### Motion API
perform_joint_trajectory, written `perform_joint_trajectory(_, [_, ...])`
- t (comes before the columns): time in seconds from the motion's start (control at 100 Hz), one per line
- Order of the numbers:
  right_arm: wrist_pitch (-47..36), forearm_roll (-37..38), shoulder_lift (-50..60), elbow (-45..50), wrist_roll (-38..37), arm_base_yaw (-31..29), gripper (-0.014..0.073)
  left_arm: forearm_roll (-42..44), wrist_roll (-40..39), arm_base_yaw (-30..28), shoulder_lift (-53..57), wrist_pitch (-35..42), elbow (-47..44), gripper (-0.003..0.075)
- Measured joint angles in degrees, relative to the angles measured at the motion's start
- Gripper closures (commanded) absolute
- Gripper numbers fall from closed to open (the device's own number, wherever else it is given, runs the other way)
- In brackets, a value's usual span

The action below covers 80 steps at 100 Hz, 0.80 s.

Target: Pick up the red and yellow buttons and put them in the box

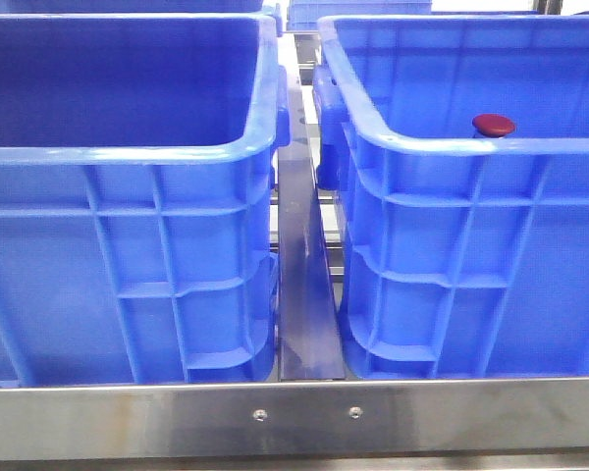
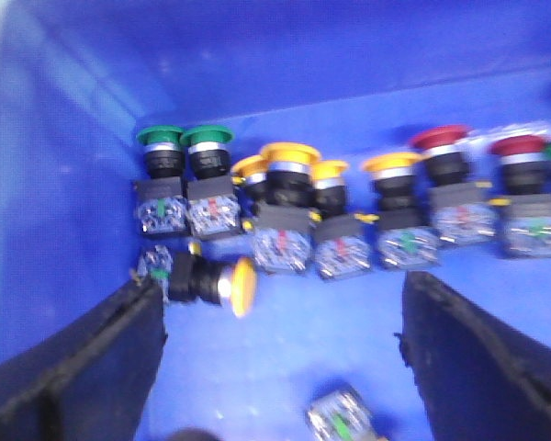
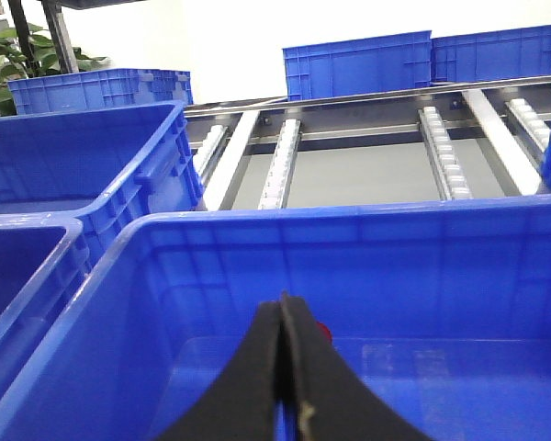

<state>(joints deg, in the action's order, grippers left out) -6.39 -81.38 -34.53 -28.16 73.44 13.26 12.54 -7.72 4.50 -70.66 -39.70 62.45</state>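
The left gripper (image 2: pixel 280 367), jaws spread, hangs inside a crate over a row of buttons (image 2: pixel 349 207), a button block on the floor between its fingers. The right gripper (image 3: pixel 285 367), jaws together, sits above the box (image 3: pixel 349 225). The front view shows a red button (image 1: pixel 494 125) at the box's near rim.

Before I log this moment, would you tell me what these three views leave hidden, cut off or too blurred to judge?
- Front view: the near wall of the right crate hides its floor; only a red button cap shows above the rim.
- Front view: neither arm appears.
- Left wrist view: motion blur smears the row of buttons; a button block is cut off by the edge.
- Right wrist view: the shut right gripper covers most of a red object behind it.
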Motion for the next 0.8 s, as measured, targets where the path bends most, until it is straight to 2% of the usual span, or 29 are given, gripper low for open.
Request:
perform_joint_trajectory(0.29, [1.3, 0.0, 0.0, 0.0, 0.1, 0.0, 0.0681, 1.1, 0.9, -0.2, -13.6, -1.2, 6.3, 0.0218])
perform_joint_trajectory(0.8, [2.9, 0.0, 0.0, 0.0, 0.1, 0.0, 0.0681, 1.2, 1.1, -0.2, -22.1, 2.7, 6.6, 0.0218])
